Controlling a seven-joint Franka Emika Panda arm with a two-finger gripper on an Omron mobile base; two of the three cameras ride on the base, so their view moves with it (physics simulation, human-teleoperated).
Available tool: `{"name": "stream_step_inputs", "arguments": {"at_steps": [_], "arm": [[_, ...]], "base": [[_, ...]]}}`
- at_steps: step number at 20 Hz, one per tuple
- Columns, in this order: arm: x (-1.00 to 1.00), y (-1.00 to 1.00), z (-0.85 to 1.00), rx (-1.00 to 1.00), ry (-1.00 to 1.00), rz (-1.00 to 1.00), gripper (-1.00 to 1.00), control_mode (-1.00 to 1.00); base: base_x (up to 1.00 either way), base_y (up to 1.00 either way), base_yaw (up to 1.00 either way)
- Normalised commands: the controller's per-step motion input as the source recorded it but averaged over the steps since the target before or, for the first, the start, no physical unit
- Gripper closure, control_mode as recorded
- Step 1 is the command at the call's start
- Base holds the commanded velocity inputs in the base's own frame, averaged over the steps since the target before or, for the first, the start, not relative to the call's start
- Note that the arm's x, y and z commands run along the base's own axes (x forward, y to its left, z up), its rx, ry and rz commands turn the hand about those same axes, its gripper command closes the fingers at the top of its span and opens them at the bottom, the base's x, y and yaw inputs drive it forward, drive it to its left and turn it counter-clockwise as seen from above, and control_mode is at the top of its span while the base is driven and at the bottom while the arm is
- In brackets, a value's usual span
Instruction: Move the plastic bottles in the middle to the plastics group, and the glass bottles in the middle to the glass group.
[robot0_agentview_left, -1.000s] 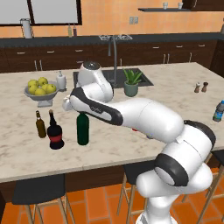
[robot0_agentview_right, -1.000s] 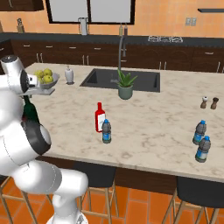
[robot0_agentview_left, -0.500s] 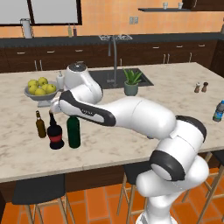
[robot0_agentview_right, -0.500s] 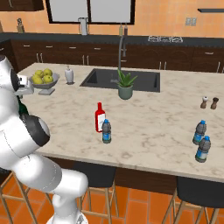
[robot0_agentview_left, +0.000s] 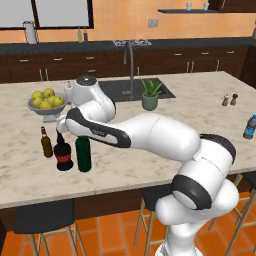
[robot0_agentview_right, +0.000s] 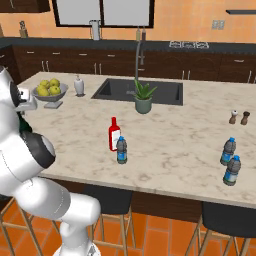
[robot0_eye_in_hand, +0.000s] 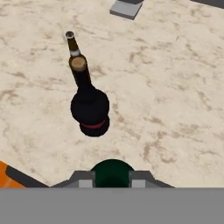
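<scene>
Risk: tipping | my hand (robot0_eye_in_hand: 112, 178) clamped on green bottle (robot0_agentview_left: 83, 154), lower left of frame | black bottle (robot0_agentview_left: 63, 154) just beside; nudging could topple it onto table (robot0_agentview_left: 200, 107)

Base views face forward-down from behind arm, sharing marble counter (robot0_agentview_left: 200, 107); hand view looks steeply down, close.

No readable text, brand, number or sign anywhere. Red label band on the squat black bottle (robot0_agentview_left: 63, 156): plain, no lettering. Pale label on the red bottle (robot0_agentview_right: 114, 135): blank at this size. Blue label on the small water bottle (robot0_agentview_right: 121, 150) beside it: too small to make out any print. Same for the blue-labelled water bottles (robot0_agentview_right: 230, 162) at the far end of the worktop (robot0_agentview_right: 175, 140).
</scene>
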Motion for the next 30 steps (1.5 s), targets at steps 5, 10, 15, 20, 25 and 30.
{"name": "stream_step_inputs", "arguments": {"at_steps": [5,10,15,20,25,30], "arm": [[0.00,0.17,-0.35,0.00,-0.01,0.00,1.00,-1.00],[0.00,0.07,-0.18,0.00,0.00,0.00,1.00,-1.00],[0.01,0.03,-0.18,0.01,0.00,0.00,1.00,-1.00],[0.04,0.00,-0.17,0.03,0.00,0.00,1.00,-1.00],[0.00,0.02,-0.22,0.00,0.00,0.00,1.00,-1.00],[0.00,0.01,-0.16,0.00,-0.02,0.00,1.00,-1.00]], "base": [[0.00,0.00,0.00],[0.00,0.00,0.00],[0.00,0.00,0.00],[0.00,0.00,0.00],[0.00,0.00,0.00],[0.00,0.00,0.00]]}}
